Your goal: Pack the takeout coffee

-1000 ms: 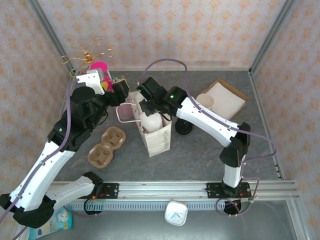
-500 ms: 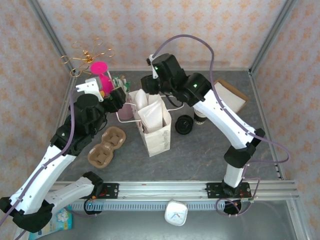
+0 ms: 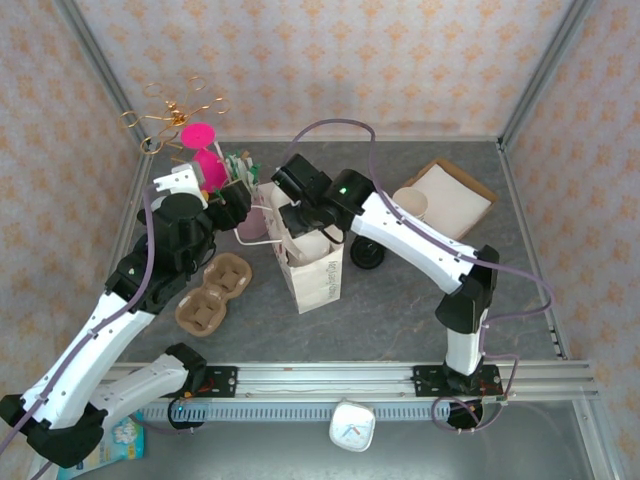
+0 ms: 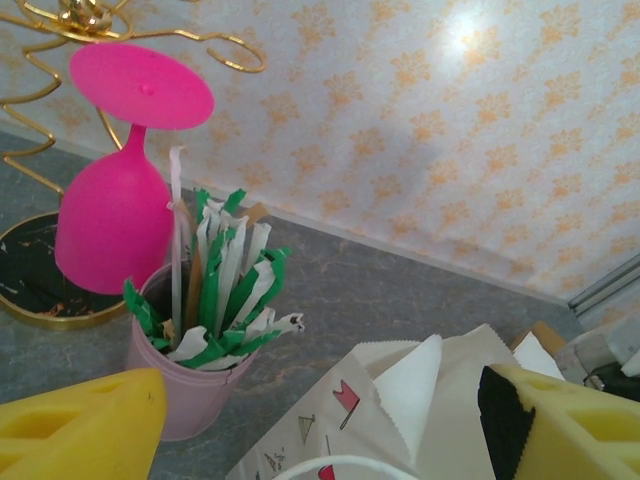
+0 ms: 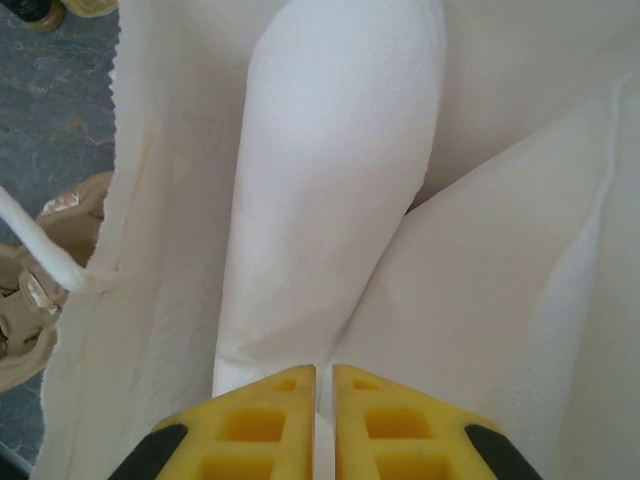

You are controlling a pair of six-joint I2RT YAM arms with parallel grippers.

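The takeout coffee is hidden. A white paper bag (image 3: 312, 268) with small printed drawings stands upright mid-table. My right gripper (image 3: 300, 216) is down in its mouth. In the right wrist view its yellow fingertips (image 5: 324, 385) are shut to a thin slit over a white fold of the bag's inner wall (image 5: 330, 200); I cannot tell if paper is pinched. My left gripper (image 3: 238, 203) hovers at the bag's far left corner. It is open wide (image 4: 320, 445), with the bag's top edge (image 4: 400, 385) and its white cord handle between the fingers, untouched.
A pink cup of green-and-white straws (image 4: 190, 375) and an upturned pink glass (image 4: 115, 215) on a gold rack (image 3: 170, 108) stand just behind the left gripper. A brown pulp cup carrier (image 3: 212, 293) lies left of the bag. Black lids (image 3: 367, 257), a white-rimmed cup (image 3: 412, 203) and a cardboard tray (image 3: 455, 195) lie to the right.
Half a second ago the right gripper was raised above and behind the bag; it has come back down into the bag's mouth. The left gripper shifted slightly by the bag's corner.
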